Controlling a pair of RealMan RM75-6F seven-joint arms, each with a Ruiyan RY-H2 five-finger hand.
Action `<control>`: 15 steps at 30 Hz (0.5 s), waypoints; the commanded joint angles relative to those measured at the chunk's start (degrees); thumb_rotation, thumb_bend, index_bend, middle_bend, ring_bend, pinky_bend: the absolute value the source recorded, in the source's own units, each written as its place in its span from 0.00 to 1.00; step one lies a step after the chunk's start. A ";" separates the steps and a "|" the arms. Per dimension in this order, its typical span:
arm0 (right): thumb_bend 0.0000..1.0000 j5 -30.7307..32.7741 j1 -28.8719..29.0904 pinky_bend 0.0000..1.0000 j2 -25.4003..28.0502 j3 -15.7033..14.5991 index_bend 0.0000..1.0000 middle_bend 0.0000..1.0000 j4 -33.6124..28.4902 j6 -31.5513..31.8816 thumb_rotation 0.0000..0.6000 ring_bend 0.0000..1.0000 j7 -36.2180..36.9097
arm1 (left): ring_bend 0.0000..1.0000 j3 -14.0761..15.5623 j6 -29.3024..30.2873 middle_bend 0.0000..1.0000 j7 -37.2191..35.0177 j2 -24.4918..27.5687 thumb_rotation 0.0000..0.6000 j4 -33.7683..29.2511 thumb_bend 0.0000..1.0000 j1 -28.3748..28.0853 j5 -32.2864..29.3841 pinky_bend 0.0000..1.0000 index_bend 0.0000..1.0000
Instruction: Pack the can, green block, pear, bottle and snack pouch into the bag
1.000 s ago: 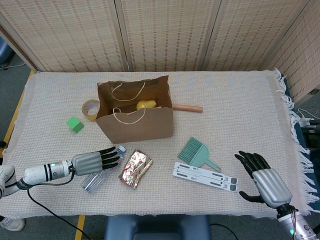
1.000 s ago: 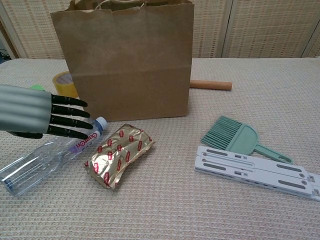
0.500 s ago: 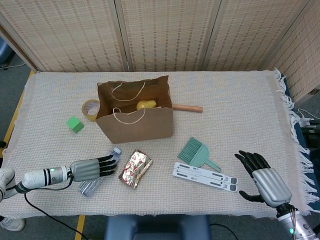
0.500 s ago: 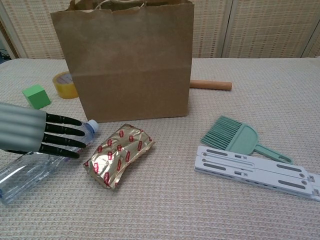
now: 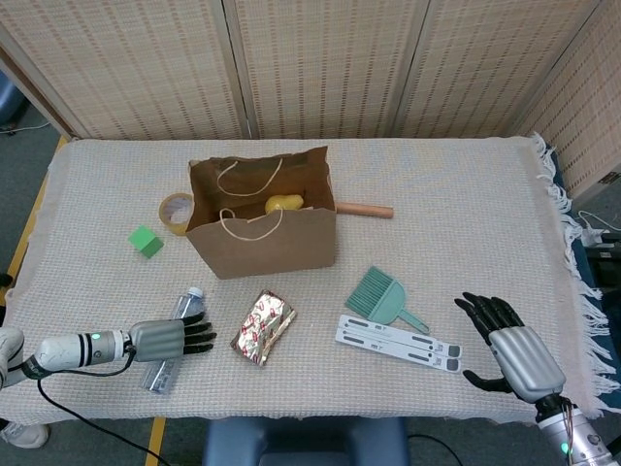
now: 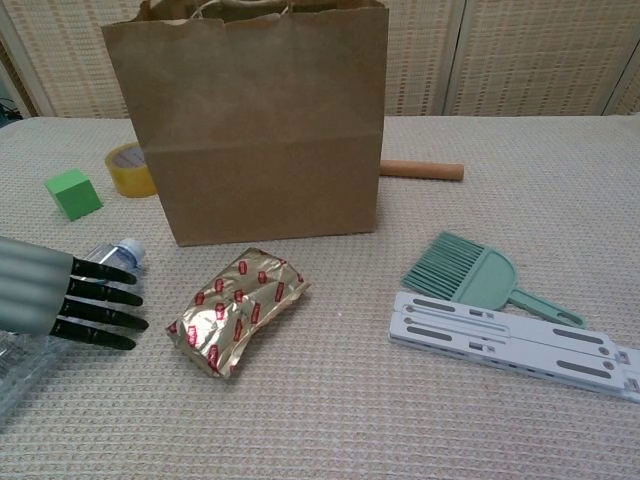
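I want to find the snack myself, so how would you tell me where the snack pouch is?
Look for the brown paper bag standing on the table. Just in front of it, nearer the robot, lies the snack pouch, between the clear bottle under the left hand and the green brush. It is the only shiny gold thing, crinkly with little red marks.
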 commanded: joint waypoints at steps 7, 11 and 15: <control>0.10 -0.35 -0.09 0.00 0.12 -0.09 0.00 0.00 -0.24 0.22 1.00 0.00 0.16 | 0.59 1.54 0.86 0.60 -0.52 0.51 1.00 -0.82 0.69 -0.42 0.70 0.73 0.57; 0.10 -0.70 -0.17 0.00 0.23 -0.18 0.00 0.00 -0.28 0.37 1.00 0.00 0.48 | 0.61 0.83 1.45 0.63 0.65 2.33 1.00 -2.23 0.71 -1.02 -0.05 0.75 0.59; 0.10 -1.26 -0.29 0.00 0.51 -0.34 0.00 0.00 -0.29 0.58 1.00 0.00 0.93 | 0.62 -1.27 1.26 0.64 3.13 6.40 1.00 -5.41 0.72 -1.78 -2.56 0.75 0.60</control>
